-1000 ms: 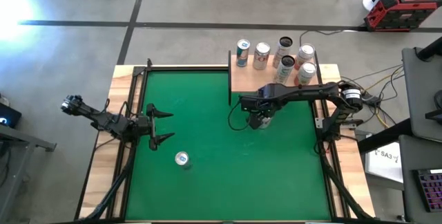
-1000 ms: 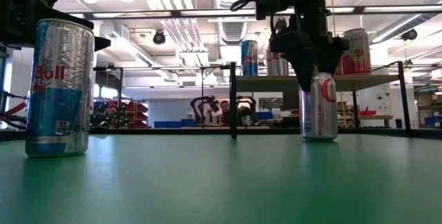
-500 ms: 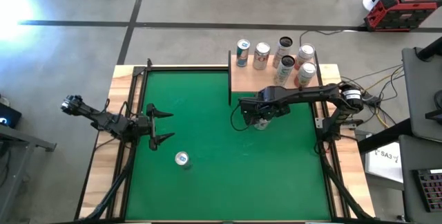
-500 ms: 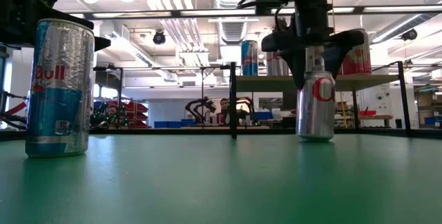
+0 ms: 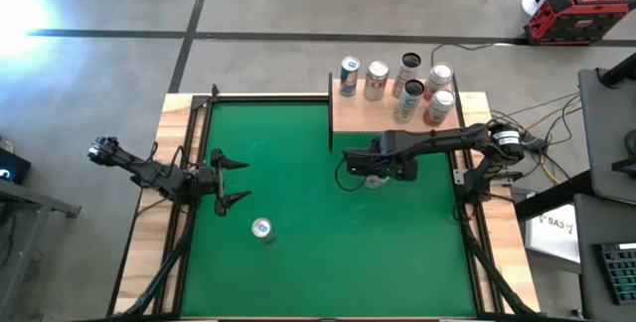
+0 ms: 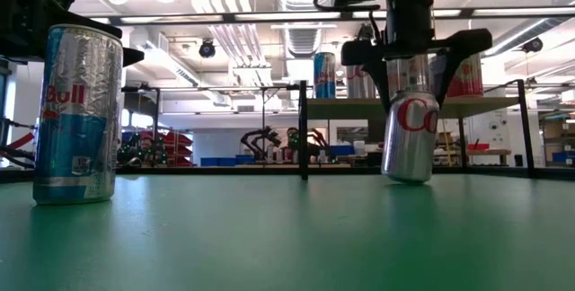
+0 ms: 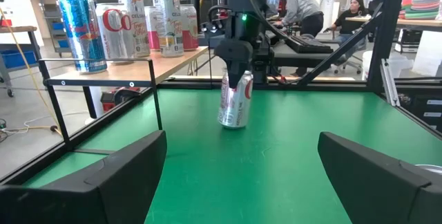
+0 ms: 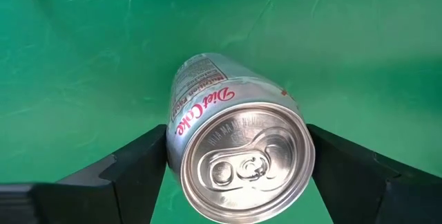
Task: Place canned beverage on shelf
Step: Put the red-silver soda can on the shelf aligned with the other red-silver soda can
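Table (image 5: 298, 262): green felt top with pale wooden side rims, seen whole from above.
Shelf (image 5: 348, 113): small pale-wood board on thin black posts at the far right corner of the table; six cans stand on it, among them a tall blue and silver can (image 5: 349, 77) at its left end.
Right arm (image 5: 447, 138): reaches from the right rim toward the table's middle, just in front of the shelf.
Left arm (image 5: 149, 173): waits at the left rim.
Right gripper (image 8: 238, 158): its two fingers (image 8: 131, 162) sit against both sides of a Diet Coke can (image 8: 238, 158), near the top rim, gripping it.
Left gripper (image 5: 231, 181): fingers spread wide, holding nothing, pointing across the felt.
Diet Coke can, position: on the green felt in front of the shelf, not on it; the low view shows it (image 6: 409, 134) tilted, with its base on or just above the felt, cannot tell which.
Red Bull can (image 5: 261, 229): stands upright on the felt near the left gripper, untouched.
Only in the right wrist view: the Diet Coke lid and pull tab, unopened.
Only in the left wrist view: two people (image 7: 304, 10) beyond the table, one standing and one seated.
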Controlling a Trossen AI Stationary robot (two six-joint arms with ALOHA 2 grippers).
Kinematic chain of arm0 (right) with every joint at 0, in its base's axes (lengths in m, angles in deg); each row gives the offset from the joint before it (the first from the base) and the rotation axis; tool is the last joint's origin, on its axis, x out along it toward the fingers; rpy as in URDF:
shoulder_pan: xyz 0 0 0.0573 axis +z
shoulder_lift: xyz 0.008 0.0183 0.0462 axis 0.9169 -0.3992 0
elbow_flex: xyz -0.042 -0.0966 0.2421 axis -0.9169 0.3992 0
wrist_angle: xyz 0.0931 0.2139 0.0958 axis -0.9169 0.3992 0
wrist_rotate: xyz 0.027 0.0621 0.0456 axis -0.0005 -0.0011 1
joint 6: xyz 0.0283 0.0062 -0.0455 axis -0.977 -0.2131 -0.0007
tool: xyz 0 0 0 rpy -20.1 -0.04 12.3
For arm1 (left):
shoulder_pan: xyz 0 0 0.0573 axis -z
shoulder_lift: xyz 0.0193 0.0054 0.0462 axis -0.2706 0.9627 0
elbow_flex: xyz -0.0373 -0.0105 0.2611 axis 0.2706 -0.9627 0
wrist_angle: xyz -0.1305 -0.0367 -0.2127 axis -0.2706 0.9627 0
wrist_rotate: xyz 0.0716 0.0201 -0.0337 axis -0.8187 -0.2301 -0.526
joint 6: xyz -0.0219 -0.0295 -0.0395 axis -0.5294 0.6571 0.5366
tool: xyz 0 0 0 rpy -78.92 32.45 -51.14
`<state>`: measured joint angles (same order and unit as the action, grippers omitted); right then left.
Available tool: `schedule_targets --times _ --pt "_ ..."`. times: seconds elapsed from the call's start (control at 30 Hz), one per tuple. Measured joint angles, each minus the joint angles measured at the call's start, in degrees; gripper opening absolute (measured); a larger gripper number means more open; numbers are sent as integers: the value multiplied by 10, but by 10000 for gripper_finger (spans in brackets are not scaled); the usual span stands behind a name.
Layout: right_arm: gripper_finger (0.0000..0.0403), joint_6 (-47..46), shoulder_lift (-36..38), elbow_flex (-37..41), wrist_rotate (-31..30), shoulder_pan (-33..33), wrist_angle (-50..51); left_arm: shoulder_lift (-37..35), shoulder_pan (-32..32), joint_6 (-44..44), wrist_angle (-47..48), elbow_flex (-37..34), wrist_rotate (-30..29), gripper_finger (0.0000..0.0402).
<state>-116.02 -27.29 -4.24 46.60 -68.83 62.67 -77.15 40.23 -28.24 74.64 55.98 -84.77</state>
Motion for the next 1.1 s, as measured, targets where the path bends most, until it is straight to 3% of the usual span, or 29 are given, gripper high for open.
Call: schedule_targets --times 0.23,0.47,0.8,1.1 --pt "304 34 0 0 3 7 2 0 0 0 0 0 0 361" --pt "305 64 -1 -1 50 8 45 0 0 0 0 0 0 361" --pt "309 73 -1 1 43 8 51 0 0 0 0 0 0 361" --pt "365 58 -1 2 39 7 47 0 0 0 0 0 0 361"
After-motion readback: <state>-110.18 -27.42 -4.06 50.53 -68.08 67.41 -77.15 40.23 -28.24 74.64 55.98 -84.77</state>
